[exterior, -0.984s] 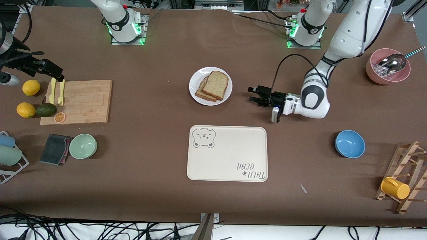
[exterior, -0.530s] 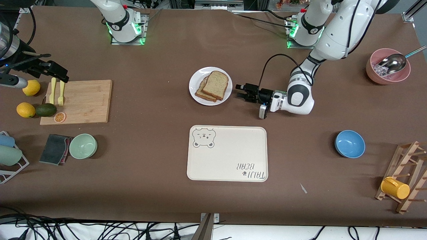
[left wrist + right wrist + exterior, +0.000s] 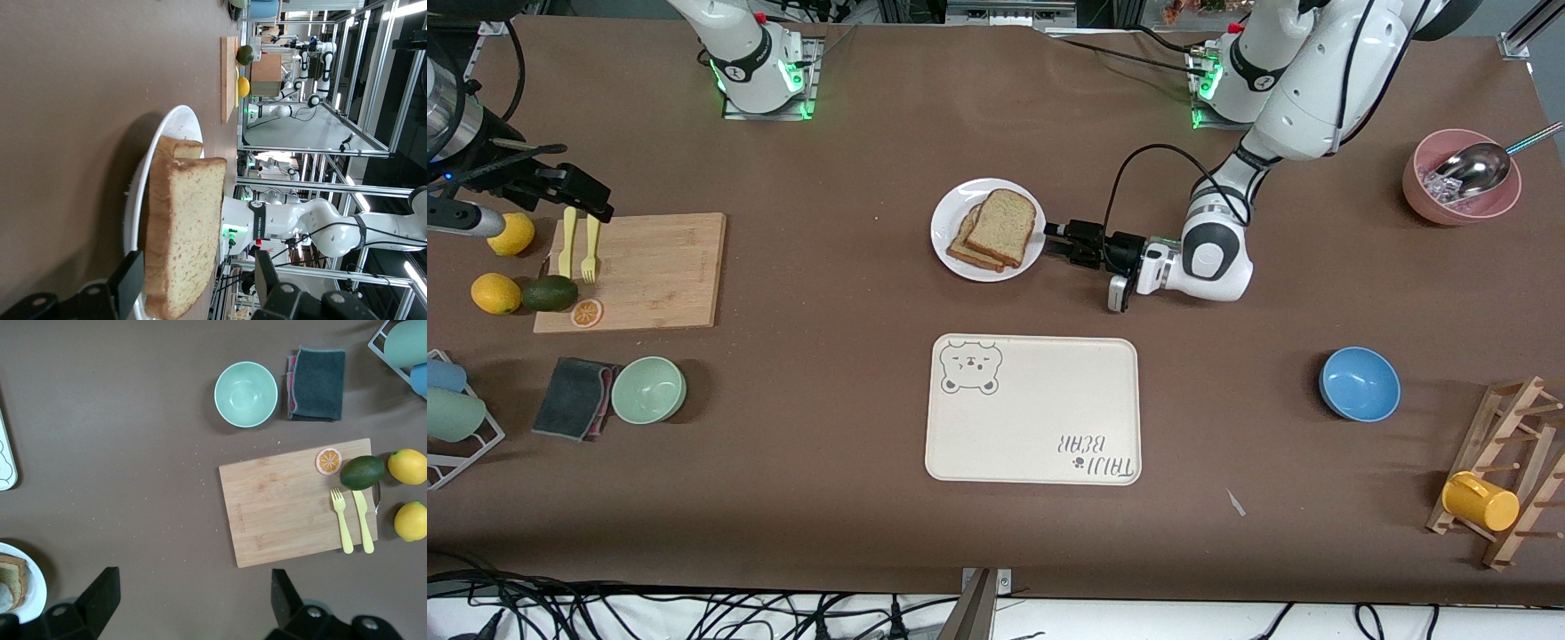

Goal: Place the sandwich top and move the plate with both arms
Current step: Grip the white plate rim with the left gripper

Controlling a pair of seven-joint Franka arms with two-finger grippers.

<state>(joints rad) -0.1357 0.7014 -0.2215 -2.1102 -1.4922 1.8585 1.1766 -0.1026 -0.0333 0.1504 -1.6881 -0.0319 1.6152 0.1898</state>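
Now left pincer [image 3: 1054,240] closer, seemingly at plate [image 3: 944,240] rim (open).

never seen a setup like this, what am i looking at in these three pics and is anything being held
Two white robot arms are bolted to a brown table. The wide picture comes from a high camera facing them. The other two come from cameras on the arms' wrists.

At the table's middle a small white plate holds stacked bread, with the sandwich top uppermost. A cream bear tray lies nearer the camera. Toward the right arm's end are a wooden cutting board, lemons and a green bowl; toward the left arm's end are a blue bowl and a pink bowl.

The left gripper is open and low at the plate's rim; its wrist view shows the bread edge-on between its fingers. The right gripper is open over the cutting board's end. Nothing is held.
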